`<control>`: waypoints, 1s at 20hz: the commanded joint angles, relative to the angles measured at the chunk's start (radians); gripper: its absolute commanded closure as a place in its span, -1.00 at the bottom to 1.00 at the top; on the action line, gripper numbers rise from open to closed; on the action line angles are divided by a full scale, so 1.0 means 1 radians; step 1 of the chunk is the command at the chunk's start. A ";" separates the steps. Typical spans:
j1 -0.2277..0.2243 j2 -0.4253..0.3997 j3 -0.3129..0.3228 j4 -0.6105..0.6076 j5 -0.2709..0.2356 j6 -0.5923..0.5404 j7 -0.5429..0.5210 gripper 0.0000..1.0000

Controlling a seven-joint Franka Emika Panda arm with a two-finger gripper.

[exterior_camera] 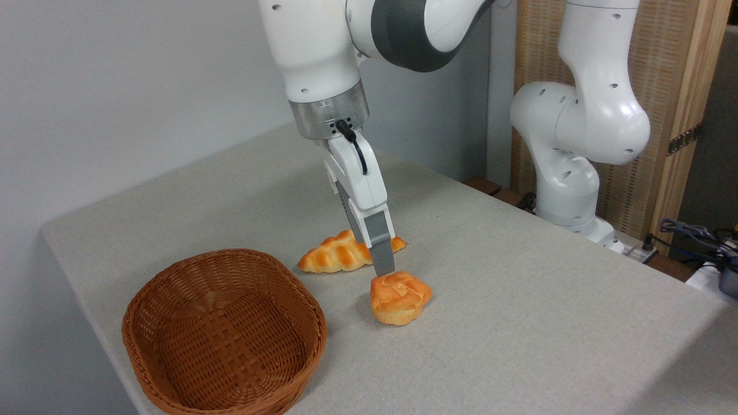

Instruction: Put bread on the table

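Bread sits on table, tool tips above it, not touching (gripper wide open); basket left, loaf behind.

No readable text, labels or numbers anywhere.

I stand in a robotics lab: my white arm base is mounted beside a cloth-covered table, with loose cables at right and bare grey walls at upper left.
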 commanded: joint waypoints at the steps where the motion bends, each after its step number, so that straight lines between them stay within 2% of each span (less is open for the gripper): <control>1: -0.012 0.001 0.018 0.066 -0.005 0.009 -0.020 -1.00; 5: -0.013 0.161 0.015 0.357 -0.090 -0.039 -0.213 -1.00; 10: -0.013 0.244 -0.002 0.580 -0.118 -0.166 -0.446 -1.00; 12: -0.013 0.241 -0.014 0.590 -0.117 -0.169 -0.501 -1.00; 20: -0.010 0.232 -0.008 0.577 -0.107 -0.184 -0.488 -1.00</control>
